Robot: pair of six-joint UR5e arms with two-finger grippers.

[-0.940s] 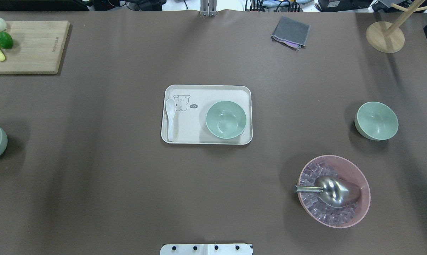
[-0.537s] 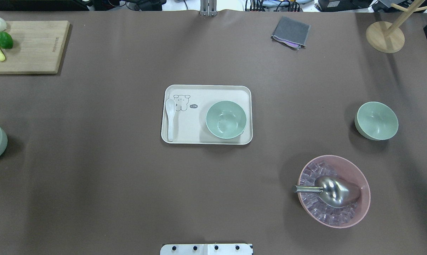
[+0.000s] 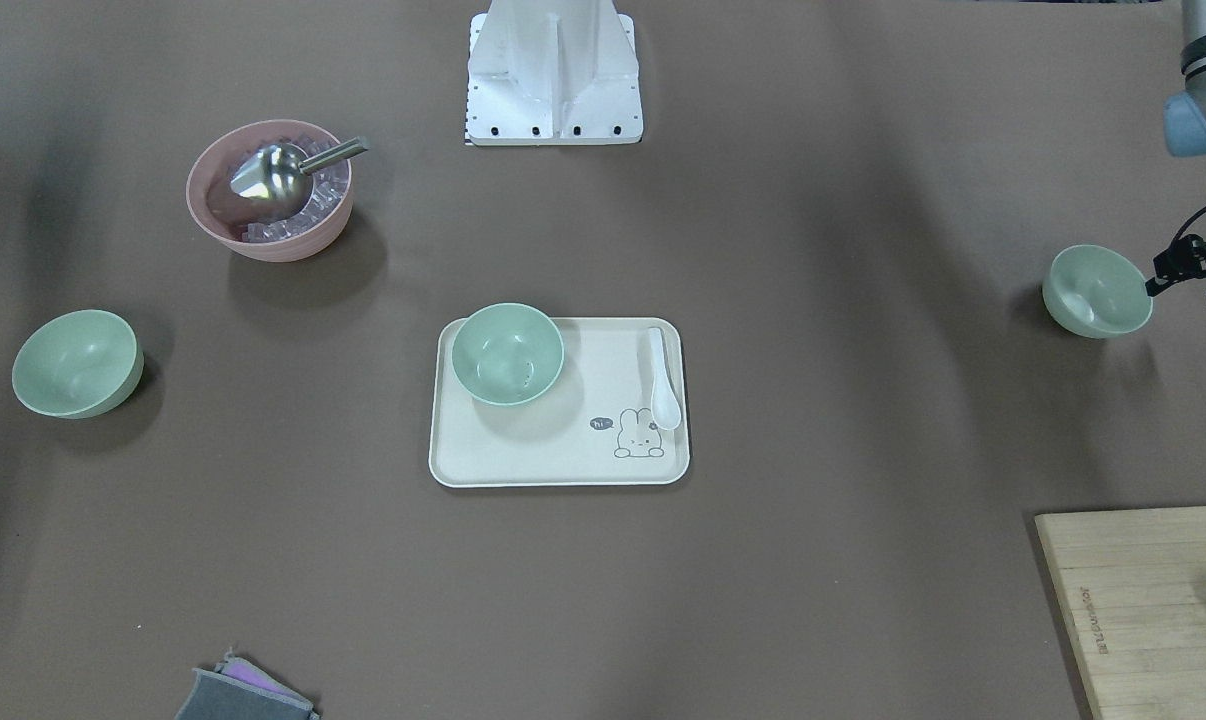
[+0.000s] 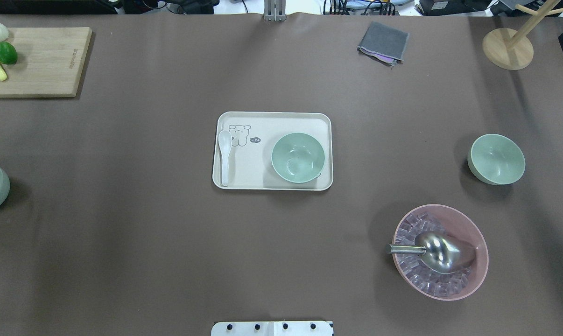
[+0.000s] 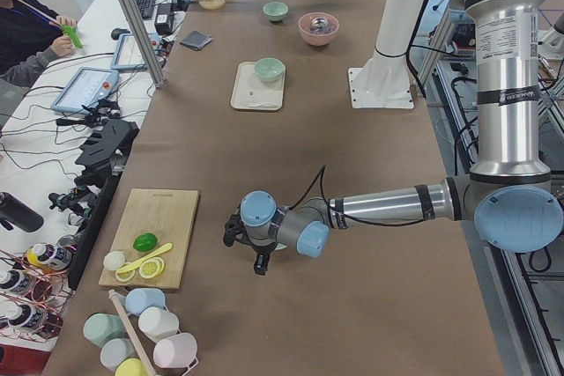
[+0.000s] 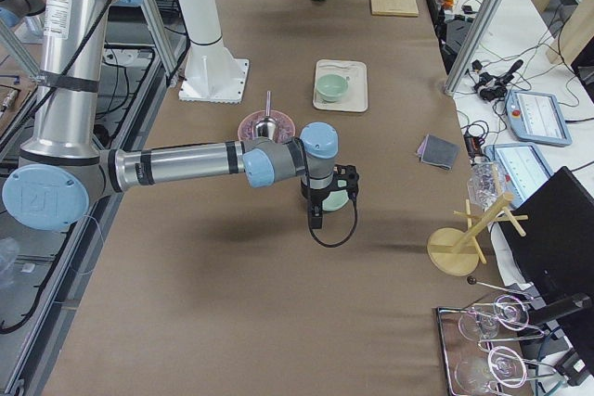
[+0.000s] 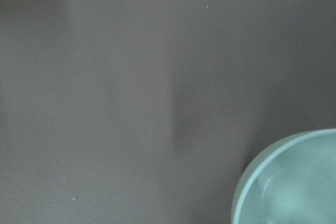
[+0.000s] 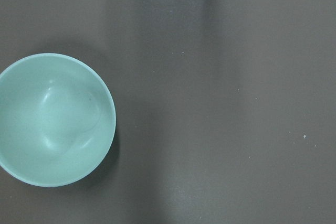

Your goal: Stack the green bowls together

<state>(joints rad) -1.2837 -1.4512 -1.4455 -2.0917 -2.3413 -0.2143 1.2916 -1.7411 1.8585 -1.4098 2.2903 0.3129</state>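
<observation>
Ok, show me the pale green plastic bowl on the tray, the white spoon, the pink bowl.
Middle pale green plastic bowl (image 4: 298, 157), overhead exterior view, inner floor.
White spoon (image 4: 225, 159), overhead exterior view, mid handle.
Pink bowl (image 4: 470, 228), overhead exterior view, inner wall.

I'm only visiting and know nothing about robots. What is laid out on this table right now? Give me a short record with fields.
green bowls: three, all apart, none stacked
middle bowl: on the tray, with a white spoon at the tray's other end
right-side bowl: on bare table, right arm close by
left-side bowl: on bare table, left arm close by
pink bowl: holds ice and a metal scoop
stacking: not yet begun
</observation>
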